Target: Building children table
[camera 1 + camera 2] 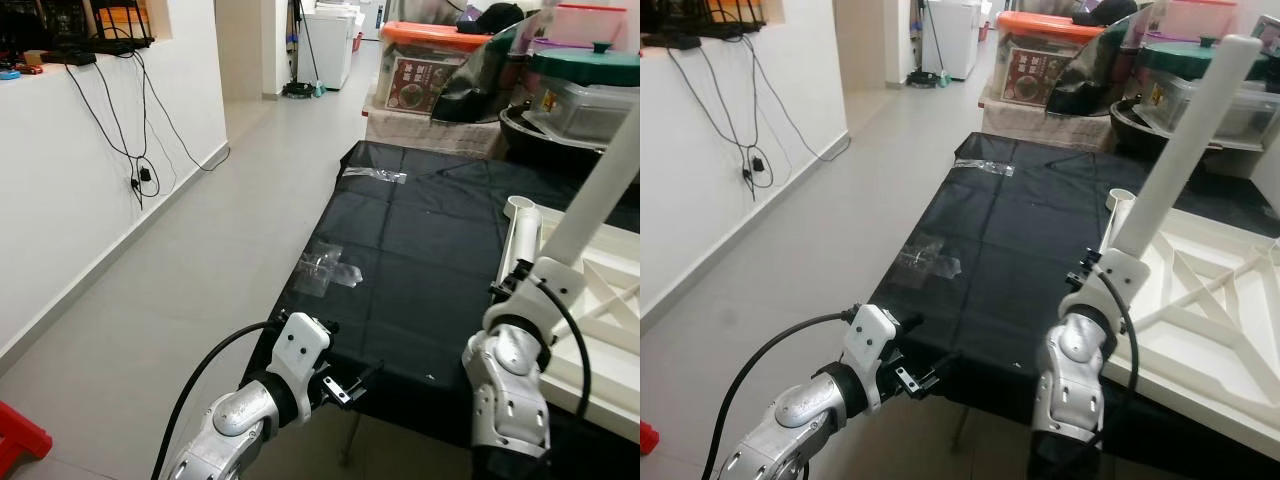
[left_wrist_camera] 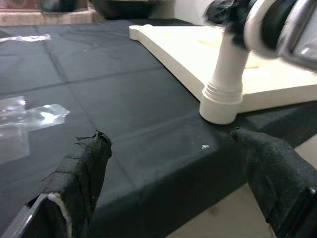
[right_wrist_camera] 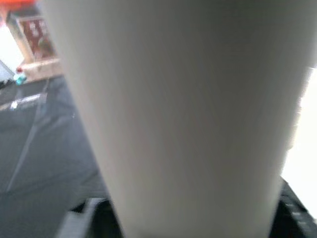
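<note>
Risk first: we judge the long white table leg (image 1: 1185, 150), clamped low by our right gripper (image 1: 1110, 262) and leaning toward the upper right of the frame, could tip or cross-thread. The upturned tabletop (image 1: 1215, 330) is ribbed white plastic at right on matte black cloth (image 1: 1030, 250). Our left gripper (image 2: 173, 168) hangs open, empty, lower left.

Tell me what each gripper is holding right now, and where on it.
The right gripper grips the white table leg near its lower end, just above the tabletop's corner socket. The left gripper is open, holding nothing.
</note>
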Robot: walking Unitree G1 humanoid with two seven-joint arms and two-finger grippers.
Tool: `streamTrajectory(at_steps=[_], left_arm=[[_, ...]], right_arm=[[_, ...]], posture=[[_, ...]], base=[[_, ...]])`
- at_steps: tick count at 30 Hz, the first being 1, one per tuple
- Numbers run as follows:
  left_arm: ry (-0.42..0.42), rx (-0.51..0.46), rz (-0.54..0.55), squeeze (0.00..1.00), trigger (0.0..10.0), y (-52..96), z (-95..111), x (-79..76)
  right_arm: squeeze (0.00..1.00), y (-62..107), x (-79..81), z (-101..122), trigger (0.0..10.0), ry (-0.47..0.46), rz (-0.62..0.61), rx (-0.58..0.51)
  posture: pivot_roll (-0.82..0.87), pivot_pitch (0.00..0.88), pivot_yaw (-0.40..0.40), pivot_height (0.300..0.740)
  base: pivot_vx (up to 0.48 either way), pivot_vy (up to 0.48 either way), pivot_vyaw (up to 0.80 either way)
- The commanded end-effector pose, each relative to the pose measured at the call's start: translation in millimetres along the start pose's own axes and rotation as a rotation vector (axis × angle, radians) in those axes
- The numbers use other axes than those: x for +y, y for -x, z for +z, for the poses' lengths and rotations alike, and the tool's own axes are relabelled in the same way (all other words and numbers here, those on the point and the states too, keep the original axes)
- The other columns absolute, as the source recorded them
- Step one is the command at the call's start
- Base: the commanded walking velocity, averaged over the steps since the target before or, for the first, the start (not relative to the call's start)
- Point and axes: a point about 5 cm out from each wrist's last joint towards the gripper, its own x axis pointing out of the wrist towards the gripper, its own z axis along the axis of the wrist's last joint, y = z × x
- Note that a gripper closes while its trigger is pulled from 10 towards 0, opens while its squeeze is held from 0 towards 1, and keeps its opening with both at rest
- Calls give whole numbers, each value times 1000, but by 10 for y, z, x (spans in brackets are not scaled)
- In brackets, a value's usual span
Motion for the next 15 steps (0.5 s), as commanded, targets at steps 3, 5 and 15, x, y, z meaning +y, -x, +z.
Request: streamTrajectory(at_steps=[3,5,15], left_arm=[[10,11,0,0,10000,6,-35,4],[11,11,-1,0,10000,4,-34,4],[10,3,-7,0,10000,0,-25,-7]], right_arm=[[506,-7,-49,-72,10000,1,-29,2],[0,-24,-89,-60,10000,6,-11,-36],[0,-94,-29,-47,10000,-36,469,-83]], posture=[[174,0,-52,740],[174,0,-52,740],[166,0,-48,740]], base=[[0,0,0],[0,0,0],[0,0,0]])
